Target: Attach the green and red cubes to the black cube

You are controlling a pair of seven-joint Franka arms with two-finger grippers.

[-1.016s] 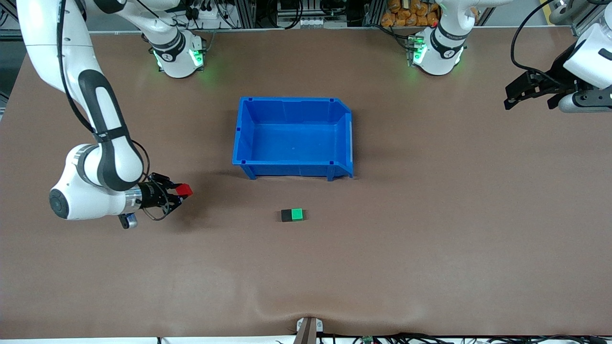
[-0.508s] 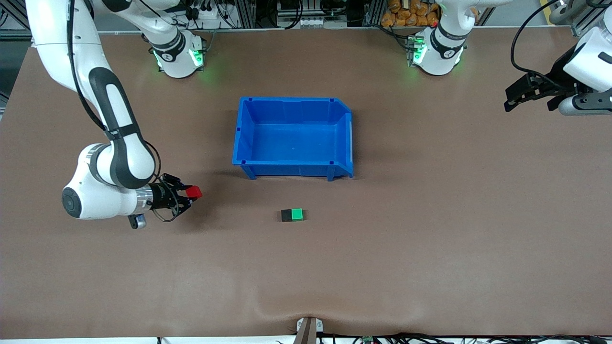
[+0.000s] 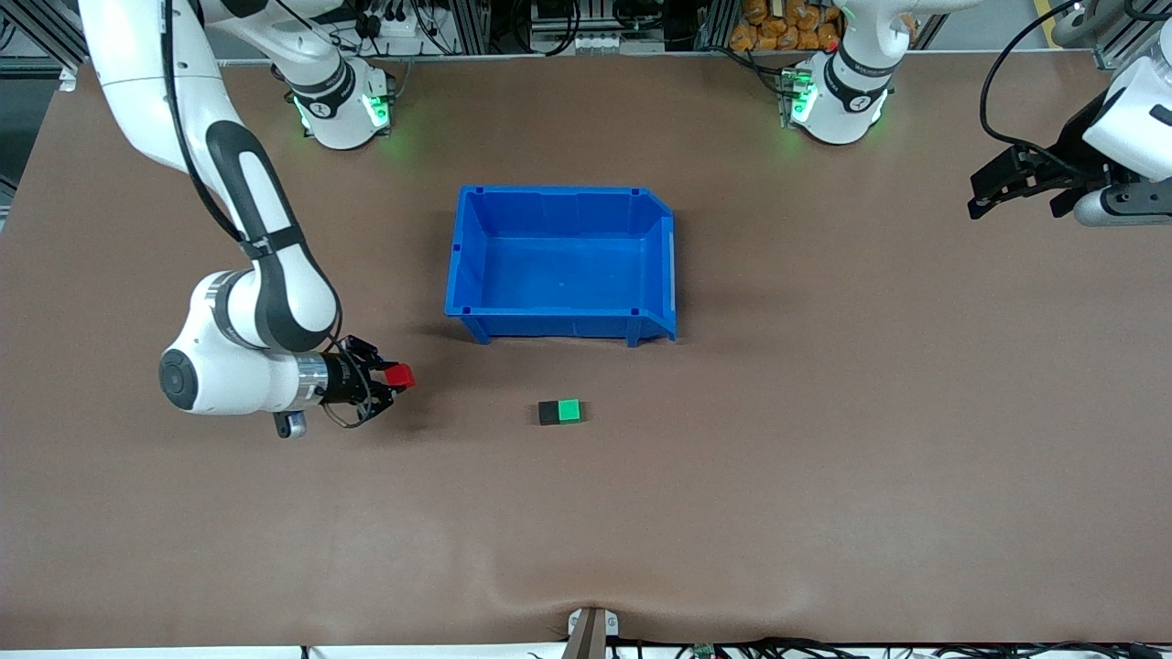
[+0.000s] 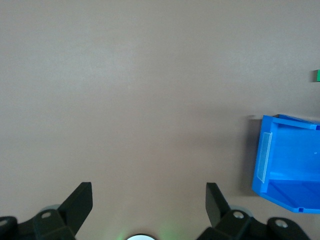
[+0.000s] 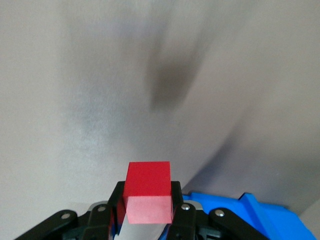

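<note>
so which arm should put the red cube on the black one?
Right, probably. Its end effector already grips the small red cube, toward that arm's end from the matte black cube. The left end effector waits open, off at its table end.

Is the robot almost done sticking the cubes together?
Halfway. The green cube already sits against the black cube on the table. The right gripper holds the red cube in the air. It must still join the black cube. The left gripper waits open.

Brown table (image 3: 824, 458), cluttered cable racks (image 3: 568, 23) along edge
</note>
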